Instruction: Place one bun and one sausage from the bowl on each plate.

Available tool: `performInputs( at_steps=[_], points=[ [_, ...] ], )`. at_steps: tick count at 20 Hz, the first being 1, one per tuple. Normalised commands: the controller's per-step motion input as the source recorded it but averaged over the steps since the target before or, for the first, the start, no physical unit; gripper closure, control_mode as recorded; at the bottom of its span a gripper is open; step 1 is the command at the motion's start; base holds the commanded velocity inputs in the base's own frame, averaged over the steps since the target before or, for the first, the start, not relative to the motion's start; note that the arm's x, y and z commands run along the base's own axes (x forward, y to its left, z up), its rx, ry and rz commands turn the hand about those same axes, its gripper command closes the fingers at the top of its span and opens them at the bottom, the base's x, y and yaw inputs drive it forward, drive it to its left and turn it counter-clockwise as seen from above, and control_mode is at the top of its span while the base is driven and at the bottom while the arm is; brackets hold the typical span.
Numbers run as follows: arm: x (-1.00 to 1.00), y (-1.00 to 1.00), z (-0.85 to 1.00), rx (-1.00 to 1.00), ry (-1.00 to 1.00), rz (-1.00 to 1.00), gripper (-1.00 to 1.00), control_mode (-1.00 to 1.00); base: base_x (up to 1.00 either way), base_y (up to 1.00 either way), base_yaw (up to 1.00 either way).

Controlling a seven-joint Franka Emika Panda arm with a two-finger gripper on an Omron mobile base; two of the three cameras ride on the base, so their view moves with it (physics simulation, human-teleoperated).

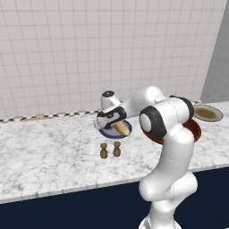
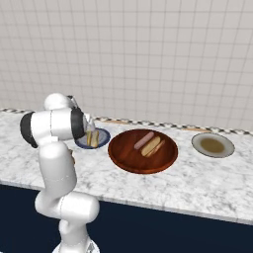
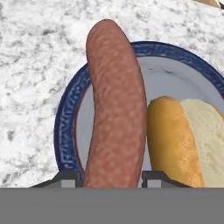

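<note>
Item — reddish-brown cylindrical sausage point(image 3: 114, 109), clamped between the gripper point(image 3: 111, 178) fingers, which are closed only to its width, and hung above the blue-grey round plate point(image 3: 65, 127). Golden-tan oblong bun point(image 3: 173, 140) already laid just beside the fingertips. Step judged: sausage release; lowering, then opening, is called for. Wide reddish-brown wooden bowl point(image 2: 118, 153) — one bun, one sausage remaining. Two small brown shakers point(image 1: 110, 150) near, not obstructing.

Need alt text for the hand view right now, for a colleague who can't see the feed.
A reddish-brown sausage held between the gripper's two dark fingertips stretches up the frame, over the blue-rimmed plate. A golden-tan bun already lies on that plate, just right of the sausage, with grey-white marble counter around it.
</note>
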Motion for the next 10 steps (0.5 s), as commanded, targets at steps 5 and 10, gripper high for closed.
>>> performInputs(
  at_steps=[5,10],
  points=[
    [0.0,-0.05,0.0,0.0,0.0,0.0,-1.0,-1.0,0.0,0.0,0.0],
    [-0.41,-0.53,0.43,0.02,-0.08,-0.02,-1.0,-1.0,0.0,0.0,0.0]
  ],
)
